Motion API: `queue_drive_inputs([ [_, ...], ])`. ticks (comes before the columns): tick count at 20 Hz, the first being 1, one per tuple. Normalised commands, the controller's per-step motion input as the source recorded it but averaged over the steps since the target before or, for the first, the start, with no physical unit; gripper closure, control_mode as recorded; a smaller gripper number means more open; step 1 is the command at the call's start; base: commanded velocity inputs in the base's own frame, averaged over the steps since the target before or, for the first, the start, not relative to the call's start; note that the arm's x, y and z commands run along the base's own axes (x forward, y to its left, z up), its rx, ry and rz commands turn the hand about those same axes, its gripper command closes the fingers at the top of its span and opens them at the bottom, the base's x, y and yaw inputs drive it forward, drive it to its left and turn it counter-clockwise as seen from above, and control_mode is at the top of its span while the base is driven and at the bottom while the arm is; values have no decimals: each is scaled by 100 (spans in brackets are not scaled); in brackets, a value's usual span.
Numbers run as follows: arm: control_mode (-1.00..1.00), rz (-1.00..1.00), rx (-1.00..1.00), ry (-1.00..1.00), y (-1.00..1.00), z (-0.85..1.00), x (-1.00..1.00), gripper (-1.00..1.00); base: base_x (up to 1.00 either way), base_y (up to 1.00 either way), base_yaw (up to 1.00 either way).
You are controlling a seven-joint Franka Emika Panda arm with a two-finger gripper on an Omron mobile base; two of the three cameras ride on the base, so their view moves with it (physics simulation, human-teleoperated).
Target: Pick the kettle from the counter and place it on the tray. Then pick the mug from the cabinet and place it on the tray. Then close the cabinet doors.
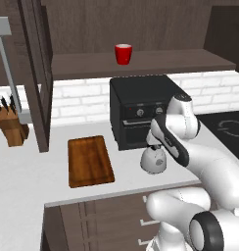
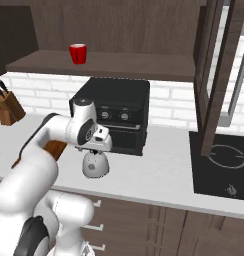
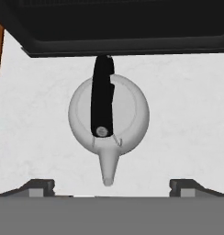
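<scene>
Landmark: the black oven standing on the counter.
Kettle: the kettle sits upright on the counter just in front of the oven, spout pointing away from it.
Gripper: our gripper hangs directly above the kettle, jaws spread wide and empty, one tip either side.
Handling: we judge it rigid metal, smooth and rounded, so the dome would slip; light enough if empty.
Hold: we would pinch the black top handle across its narrow width.
Tray: the tray lies to the oven's front left, bare.
</scene>
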Motion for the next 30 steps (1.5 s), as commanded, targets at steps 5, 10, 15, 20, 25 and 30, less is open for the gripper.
queue_drive_inputs([
  [5,-100,0,0,0,-1,-15,25,-100,0,0,0],
  [10,-100,0,0,-1,11,-12,32,-100,0,0,0],
  [15,-100,0,0,0,0,-14,31,-100,0,0,0],
  [20,-100,0,0,0,0,-24,21,-100,0,0,0],
  [25,-100,0,0,0,0,-22,-4,-100,0,0,0],
  [30,-100,0,0,-3,0,-9,-30,-100,0,0,0],
])
